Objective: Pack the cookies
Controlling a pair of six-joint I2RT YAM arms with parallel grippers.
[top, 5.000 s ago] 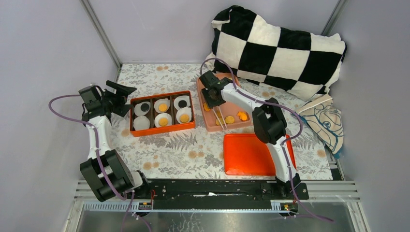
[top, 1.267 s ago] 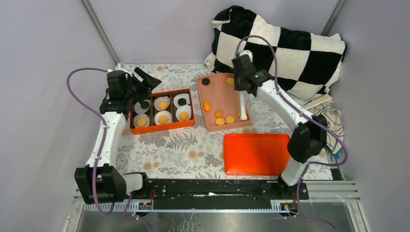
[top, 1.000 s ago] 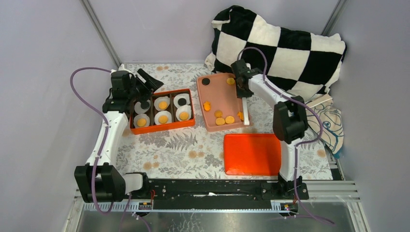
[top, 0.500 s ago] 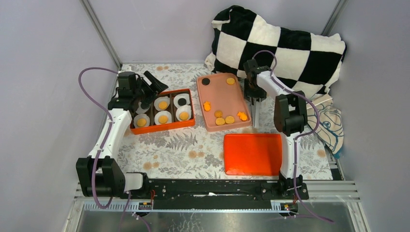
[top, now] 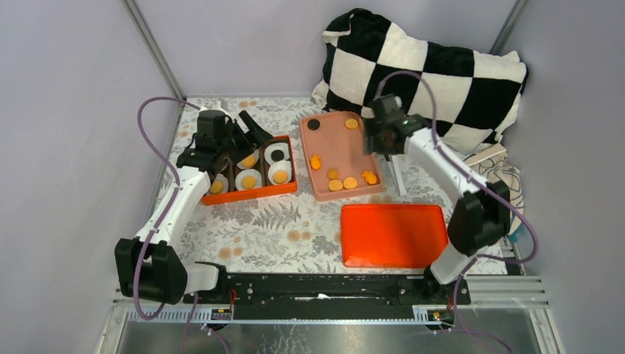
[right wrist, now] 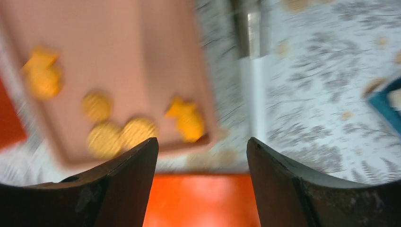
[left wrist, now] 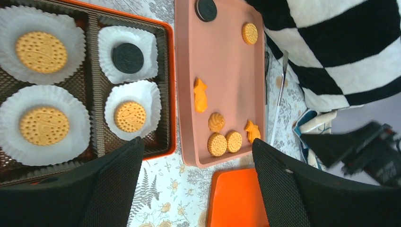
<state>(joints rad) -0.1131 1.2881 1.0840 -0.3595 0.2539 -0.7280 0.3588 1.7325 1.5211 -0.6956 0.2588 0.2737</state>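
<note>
- The left gripper [left wrist: 197,142] was spread wide, with nothing between its jaws.
- It hung above the orange box [top: 247,193], which stood just to the left of the pink tray [top: 339,151] in the top view.
- The right gripper [right wrist: 202,139] was also spread wide and empty. Its wrist view was blurred.
- It hung over the right edge of the pink tray, toward the far end.
- The cookies [left wrist: 217,144] were split between two places.
- Seven lay loose in the pink tray. A black one [left wrist: 206,8] and a round orange one were at the far end, and a fish-shaped one was near the middle. Four more were clustered at the near end.
- Five more sat in the white paper liners [left wrist: 131,97] of the orange box, four orange and one black [left wrist: 127,57]. The left arm hid the far-left compartment.
- A slim white tool [top: 398,177] lay on the floral cloth [top: 295,228], just beside the right edge of the pink tray. There was no contact with the tray.
- An orange lid [top: 387,234] lay flat on the near side of the pink tray, apart from it.
- A black-and-white checkered pillow [top: 427,74] rested beyond the far right corner of the pink tray.
</note>
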